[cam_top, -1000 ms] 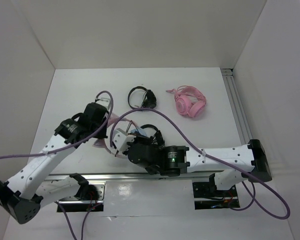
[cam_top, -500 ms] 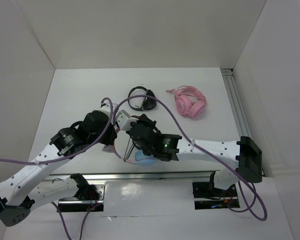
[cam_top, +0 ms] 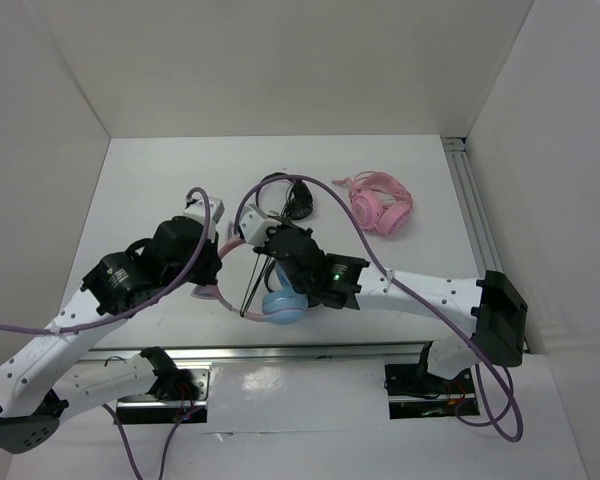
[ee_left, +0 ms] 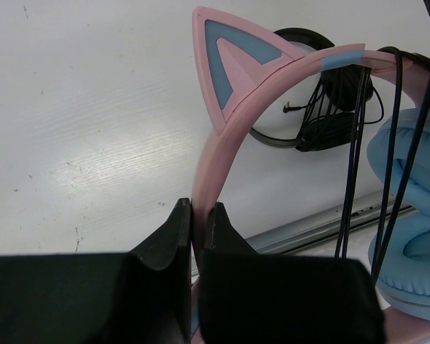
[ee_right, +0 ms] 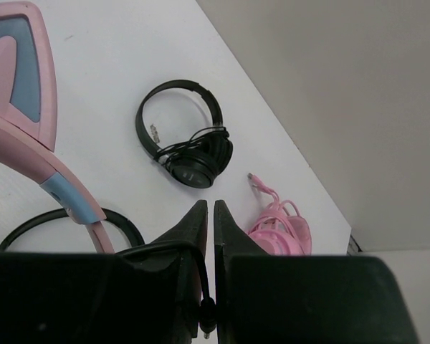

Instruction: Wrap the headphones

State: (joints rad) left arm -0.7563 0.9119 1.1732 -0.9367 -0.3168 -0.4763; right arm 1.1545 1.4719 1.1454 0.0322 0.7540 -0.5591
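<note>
The headphones have a pink cat-ear headband (ee_left: 208, 158) and light blue ear cups (cam_top: 283, 305). They hang between my two arms near the table's front. My left gripper (ee_left: 198, 211) is shut on the headband just below a cat ear (ee_left: 229, 64). The thin dark cable (ee_left: 351, 143) runs in several strands over the headband and down beside a blue cup (ee_left: 408, 215). My right gripper (ee_right: 210, 208) is shut on the cable (ee_right: 165, 251), whose plug end sits deep between the jaws. The headband also shows in the right wrist view (ee_right: 29, 143).
Small black headphones (cam_top: 288, 197) lie at the back centre, just beyond my right wrist. All-pink cat-ear headphones (cam_top: 380, 207) lie at the back right. A metal rail (cam_top: 280, 352) runs along the near edge, another (cam_top: 475, 215) along the right side. White walls enclose the table.
My right gripper has swung from the near side over the headband toward the far side with the cable. My left arm shifted a little with the headband. A blue ear cup now shows below the right wrist.
</note>
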